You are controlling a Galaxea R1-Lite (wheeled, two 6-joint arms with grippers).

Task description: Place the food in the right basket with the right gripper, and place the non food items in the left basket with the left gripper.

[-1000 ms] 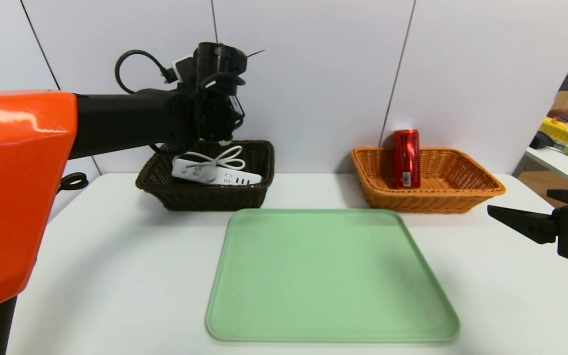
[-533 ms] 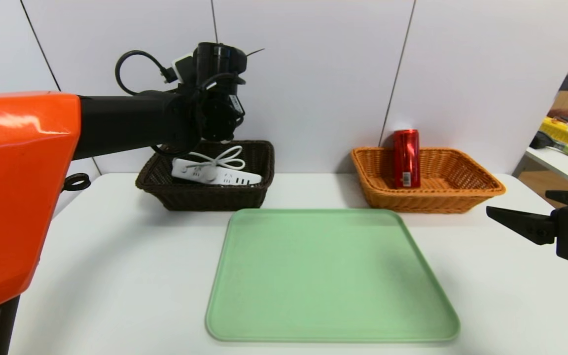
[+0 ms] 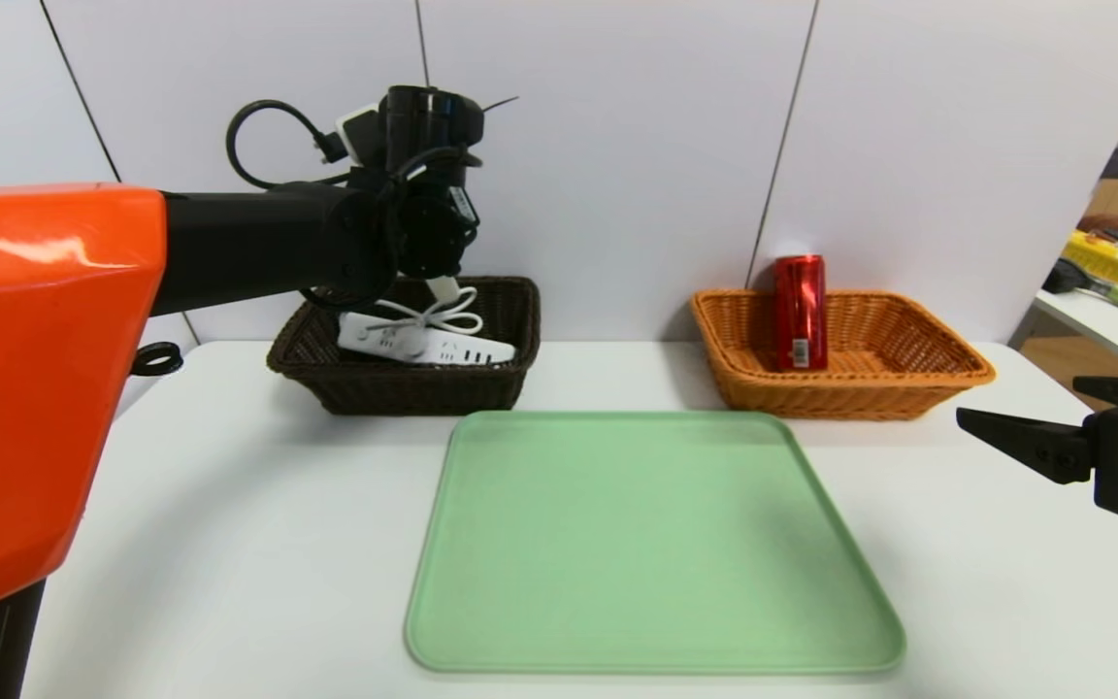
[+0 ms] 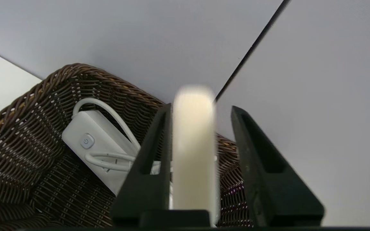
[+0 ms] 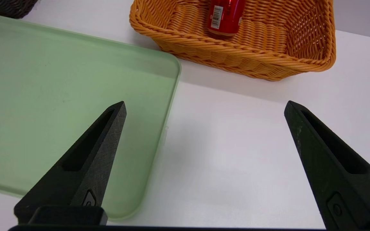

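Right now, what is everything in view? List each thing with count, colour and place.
Dark basket: one, brown, back left of table.
Power strip: one, white, in the dark basket.
Cream item: one, between the left tool's fingers, above the dark basket.
Orange basket: one, back right.
Can: one, red, upright in the orange basket.
Tray: one, green, centre.
Table: one, white.
Left tool: black, over the dark basket.
Right tool: black, open, right of the tray.
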